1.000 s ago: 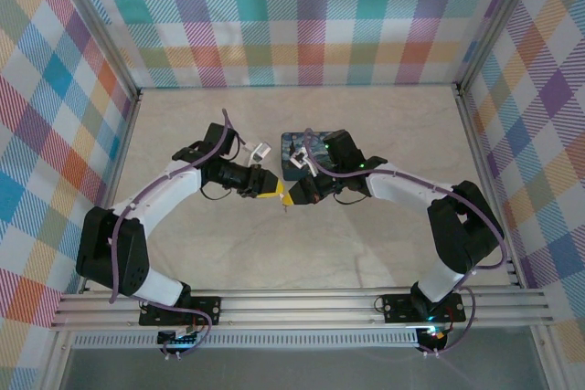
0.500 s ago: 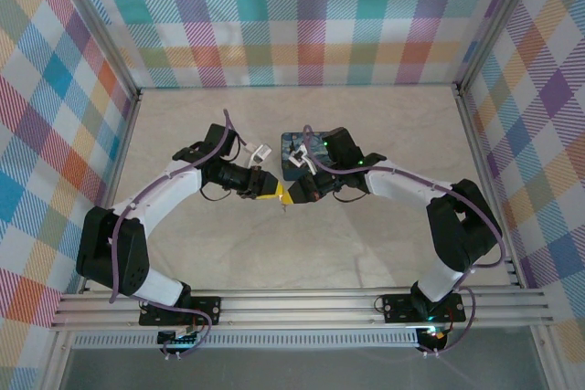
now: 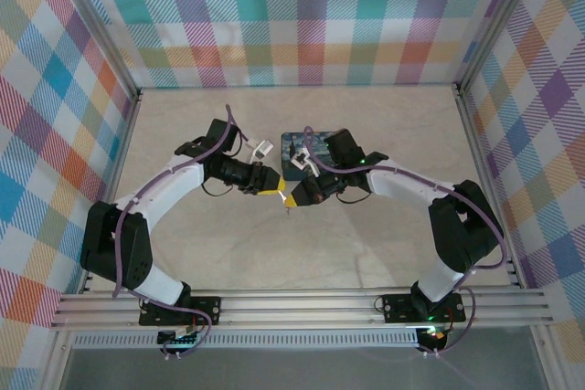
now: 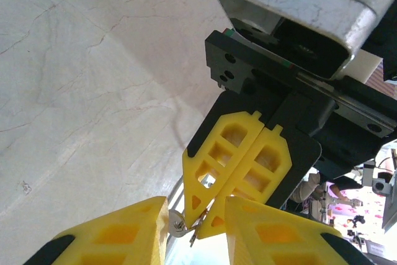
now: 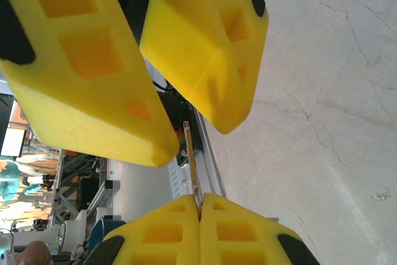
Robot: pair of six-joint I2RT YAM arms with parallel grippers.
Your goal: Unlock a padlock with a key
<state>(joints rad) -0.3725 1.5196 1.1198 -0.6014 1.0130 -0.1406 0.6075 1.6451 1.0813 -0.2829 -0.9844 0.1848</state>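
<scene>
We judge the unlocking still ahead. The right gripper (image 5: 200,204) has its jaws pressed shut on the thin key (image 5: 191,162), above the surface (image 3: 366,253) just nearer than the box (image 3: 297,145). The key's tip points at the left gripper (image 4: 197,210), whose jaws stand partly apart, holding nothing we can see. Where the padlock sits we cannot tell. Compared with a second ago, the left arm has edged toward the box.
</scene>
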